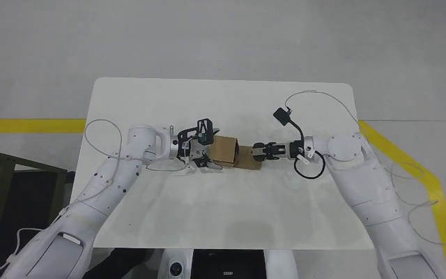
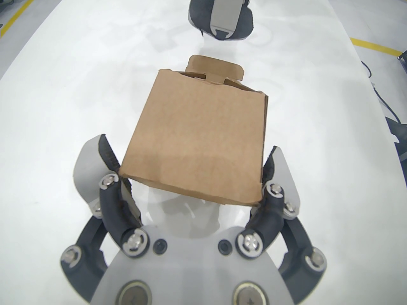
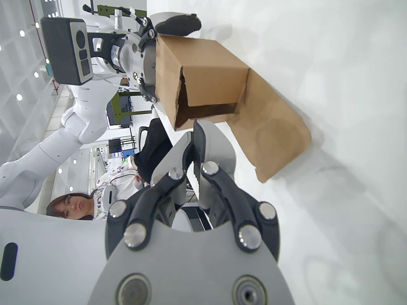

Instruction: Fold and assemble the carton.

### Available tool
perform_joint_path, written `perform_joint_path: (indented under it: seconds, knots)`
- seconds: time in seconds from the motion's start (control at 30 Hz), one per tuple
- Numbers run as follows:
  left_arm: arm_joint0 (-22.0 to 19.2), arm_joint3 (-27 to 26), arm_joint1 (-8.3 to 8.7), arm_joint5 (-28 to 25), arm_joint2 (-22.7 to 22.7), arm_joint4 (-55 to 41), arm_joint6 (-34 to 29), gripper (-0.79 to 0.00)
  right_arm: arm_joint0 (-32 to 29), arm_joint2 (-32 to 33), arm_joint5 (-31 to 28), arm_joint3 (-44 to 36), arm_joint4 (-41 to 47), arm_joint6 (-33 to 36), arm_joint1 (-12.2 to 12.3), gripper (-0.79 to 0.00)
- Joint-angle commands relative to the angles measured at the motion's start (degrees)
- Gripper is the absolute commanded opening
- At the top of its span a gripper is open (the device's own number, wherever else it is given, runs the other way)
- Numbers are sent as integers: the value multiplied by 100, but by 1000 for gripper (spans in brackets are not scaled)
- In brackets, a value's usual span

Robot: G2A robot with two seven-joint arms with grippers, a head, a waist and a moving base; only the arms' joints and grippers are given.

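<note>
Near edge first: the left arm comes up from the near-left corner of the desk, the right arm from the near-right. Both bend at the elbow and run inward, forearms low, wrists facing each other across mid-desk. Btw the arms a broad strip of white desk runs from the near edge up to the work spot.

Mid-desk: the left hand points right. Its fingers are spread to the carton's width and pinch its left end, one pad at each corner. The carton is held over approx. desk ctr as a squared-up brown tube w/ its open end facing right. One long flap slopes down clear of the desk, out to the right of that mouth; a smaller flap angles into it.

The right hand points left, fingers pressed together w/ nothing btw them. The tips are a little short of the mouth's rim, above the long flap; touching or not, can't tell.

Farther on, a wide run of desk reaches the far edge, and the carton is well apart from every edge. A thin white cable loops over the far-right part. A yellow floor line shows past the left edge.
</note>
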Motion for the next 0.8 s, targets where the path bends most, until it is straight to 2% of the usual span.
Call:
perform_joint_path:
  seconds: [0.0,0.27,0.77]
  knots:
    - [7,-5,-1,9,-9,0,-4,0,-202,145,133,-182,-92,40,62,-643]
    - [22,-19,-3,-8,-34,17,-28,0,-609,412,249,-231,-153,-44,180,-557]
    - [41,-34,-16,-16,-59,11,-50,0,-183,-106,230,550,-23,-273,67,-505]
